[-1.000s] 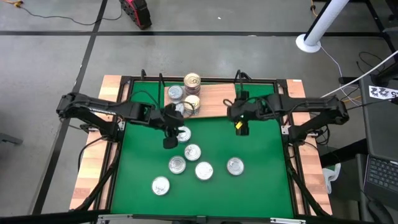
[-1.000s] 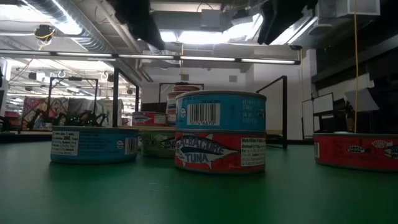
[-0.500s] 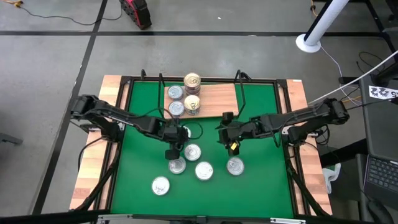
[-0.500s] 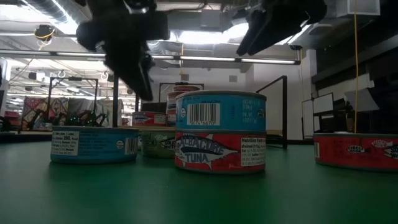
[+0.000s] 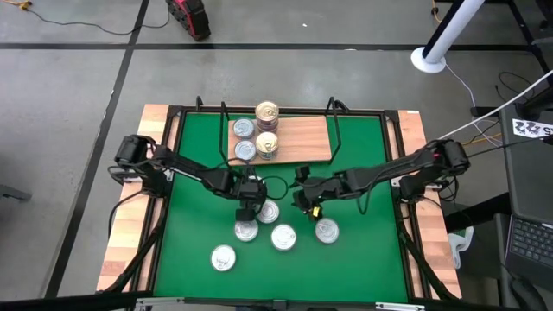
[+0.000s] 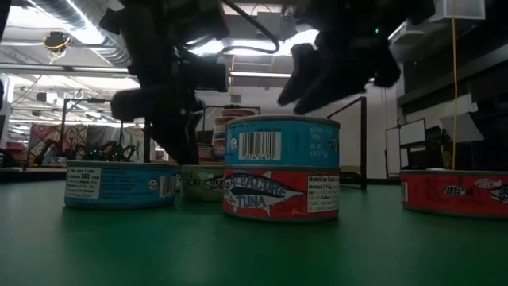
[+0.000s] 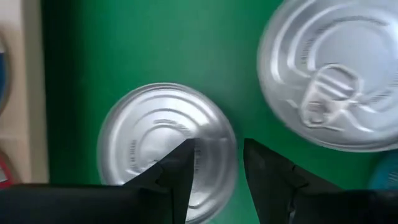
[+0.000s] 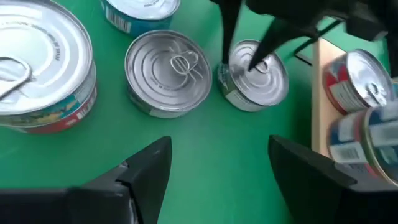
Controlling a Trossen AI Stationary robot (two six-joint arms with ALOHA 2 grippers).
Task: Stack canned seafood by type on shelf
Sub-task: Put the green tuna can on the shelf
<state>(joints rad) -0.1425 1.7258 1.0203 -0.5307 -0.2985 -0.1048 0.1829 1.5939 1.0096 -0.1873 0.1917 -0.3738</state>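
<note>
On the shelf point(image 5: 302, 138) at the back stand several tins of canned seafood point(image 5: 267, 112), some stacked. More tins lie loose on the green mat point(image 5: 283, 237). My left gripper point(image 5: 251, 199) is low over one loose tin point(image 7: 143, 143). It is open by a narrow gap, one finger over the lid and the other just past the rim. From the right wrist, that tin point(image 8: 258, 81) lies close to the shelf edge point(image 8: 318, 118). My right gripper point(image 5: 302, 197) hovers open point(image 8: 221, 171) over bare mat beside the loose tins, holding nothing.
At table height a blue tin point(image 6: 121, 184), a red tuna tin point(image 6: 282, 192) with a blue one above it, and a red tin point(image 6: 454, 192) stand at the front. Black wire frames point(image 5: 333, 117) rise at the shelf's sides. Pale planks point(image 5: 130, 233) flank the mat.
The right arm has swung from the shelf's front edge toward the loose tins. The left gripper has come down over a tin; the right one has moved left and nearer.
</note>
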